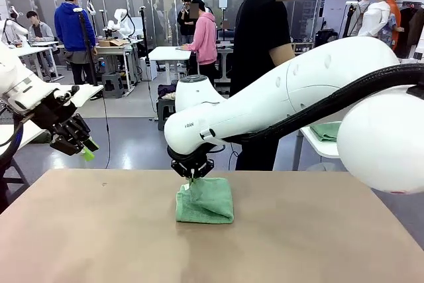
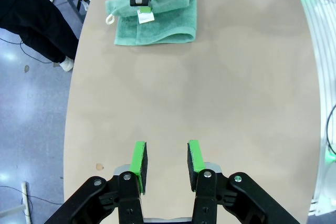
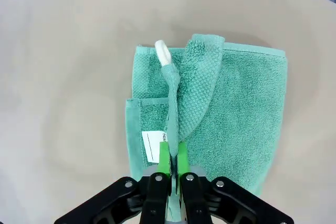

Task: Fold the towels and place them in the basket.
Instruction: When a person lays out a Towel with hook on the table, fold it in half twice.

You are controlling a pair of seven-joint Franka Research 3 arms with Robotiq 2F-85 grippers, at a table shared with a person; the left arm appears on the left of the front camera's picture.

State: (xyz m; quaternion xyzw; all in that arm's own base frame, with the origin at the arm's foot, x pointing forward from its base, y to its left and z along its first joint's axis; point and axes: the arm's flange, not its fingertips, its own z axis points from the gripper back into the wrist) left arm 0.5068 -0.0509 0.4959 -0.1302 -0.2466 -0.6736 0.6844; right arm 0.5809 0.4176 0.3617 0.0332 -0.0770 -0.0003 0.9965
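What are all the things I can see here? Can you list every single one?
towel: one, mint green, folded, on the table near its far middle
loop: one, white, at a corner of the towel
label: one, white, on the towel beside the right gripper
table: one, light brown, in front
cloth: one, green, on a white side table behind at the right
person: one, black top, standing at the far side
left gripper: one, black with green pads, open and holding nothing, raised at the left, apart from the towel
right gripper: one, black with green pads, shut on a fold of the towel
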